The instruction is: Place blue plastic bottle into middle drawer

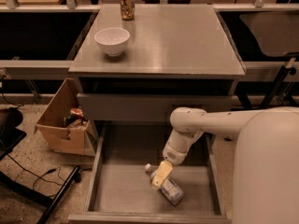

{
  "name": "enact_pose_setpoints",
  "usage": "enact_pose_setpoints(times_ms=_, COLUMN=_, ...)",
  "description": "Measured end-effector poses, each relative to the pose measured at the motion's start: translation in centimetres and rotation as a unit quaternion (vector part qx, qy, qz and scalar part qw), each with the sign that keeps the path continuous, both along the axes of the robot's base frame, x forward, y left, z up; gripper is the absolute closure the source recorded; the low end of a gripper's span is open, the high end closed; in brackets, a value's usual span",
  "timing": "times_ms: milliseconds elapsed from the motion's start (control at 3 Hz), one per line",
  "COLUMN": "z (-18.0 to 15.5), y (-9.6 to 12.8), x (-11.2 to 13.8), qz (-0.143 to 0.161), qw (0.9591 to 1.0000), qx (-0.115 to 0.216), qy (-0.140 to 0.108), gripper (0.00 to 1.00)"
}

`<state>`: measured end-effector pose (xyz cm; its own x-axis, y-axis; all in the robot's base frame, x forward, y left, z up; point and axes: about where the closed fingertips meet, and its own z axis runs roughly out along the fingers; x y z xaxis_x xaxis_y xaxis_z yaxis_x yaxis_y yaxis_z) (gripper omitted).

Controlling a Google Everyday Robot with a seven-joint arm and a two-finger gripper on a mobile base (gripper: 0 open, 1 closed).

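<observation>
The blue plastic bottle [172,192] lies on its side on the floor of the open middle drawer [121,190], white cap pointing back-left and base toward the front right. My gripper [161,174] hangs from the white arm reaching in from the right. It sits directly over the bottle's neck end, at or just above it, and hides part of the bottle.
A white bowl [112,41] and a short patterned can [126,4] stand on the grey table top [177,36]. A shallower drawer with a plain front panel [140,107] juts out above the open one. A cardboard box [60,125] sits on the floor at left.
</observation>
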<state>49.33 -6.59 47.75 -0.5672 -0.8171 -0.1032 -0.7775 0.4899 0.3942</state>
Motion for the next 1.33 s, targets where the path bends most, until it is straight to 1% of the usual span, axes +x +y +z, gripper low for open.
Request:
enact_pose_setpoints(times_ms=333, z=9.6, y=1.5, x=1.5, qz=0.029, qw=0.9993, qx=-0.023, qy=-0.010, gripper=0.00)
enact_pose_setpoints(times_ms=667, z=18.0, y=2.3, x=2.6, qz=0.041, qw=0.9978, qx=-0.050, qy=-0.016, gripper=0.00)
enact_pose_setpoints(times_ms=1000, z=25.0, y=1.0, x=0.8, qz=0.035, qw=0.9972, qx=-0.058, qy=-0.030, gripper=0.00)
enact_pose_setpoints(times_ms=1333, z=30.1, y=-1.6, x=-3.0, qz=0.022, qw=0.9969, qx=-0.025, qy=-0.071, gripper=0.00)
